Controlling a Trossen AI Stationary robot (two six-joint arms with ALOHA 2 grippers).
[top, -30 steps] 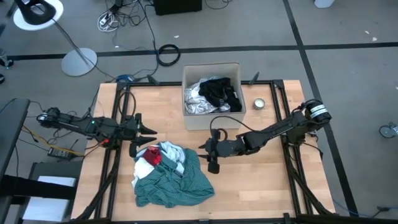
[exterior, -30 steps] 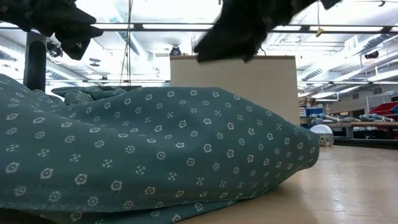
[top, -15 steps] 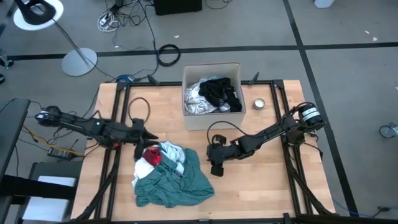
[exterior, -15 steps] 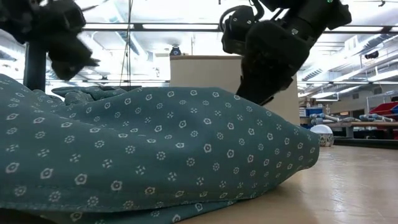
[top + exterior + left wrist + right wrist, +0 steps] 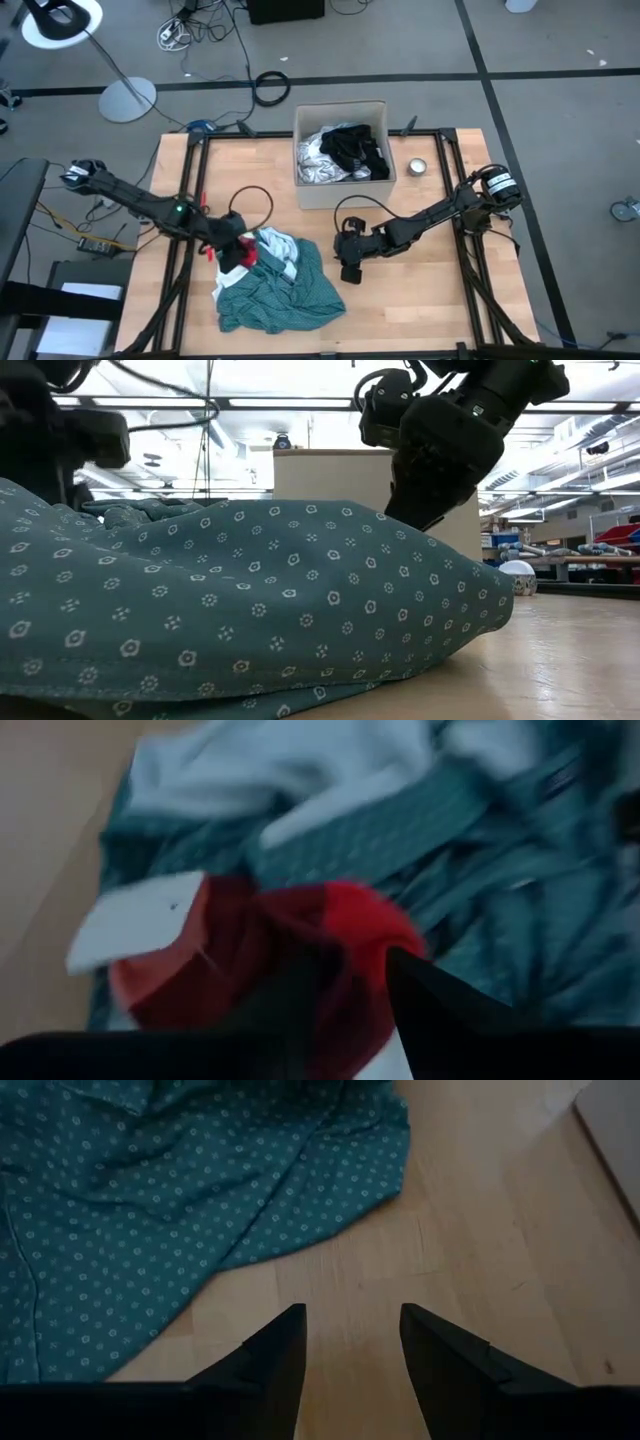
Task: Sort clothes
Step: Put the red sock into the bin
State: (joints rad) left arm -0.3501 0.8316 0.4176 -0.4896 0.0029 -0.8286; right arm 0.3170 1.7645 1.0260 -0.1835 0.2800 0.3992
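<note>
High view: the left gripper (image 5: 237,250) has moved from the counter's bare left part onto the pile of clothes (image 5: 275,285) at lower centre-left of the frame, and now sits right on the red piece (image 5: 243,251) at the pile's upper left edge. In the left wrist view its dark fingers (image 5: 440,1005) stand apart, with the red piece (image 5: 300,955) between and just ahead of them, over the teal shirt (image 5: 520,910); nothing is clamped yet. My reading is that a pick of the red garment is about to start, so sorting of the pile goes on.

The right gripper (image 5: 348,262) has come down in the last second to just right of the pile, at the centre of the frame, and has hardly shifted since. In the right wrist view its fingers (image 5: 275,1355) are spread over bare counter (image 5: 480,1250), empty, with the teal shirt's hem near.

Black and white pieces already lie in the cardboard box (image 5: 337,112) at upper centre.
</note>
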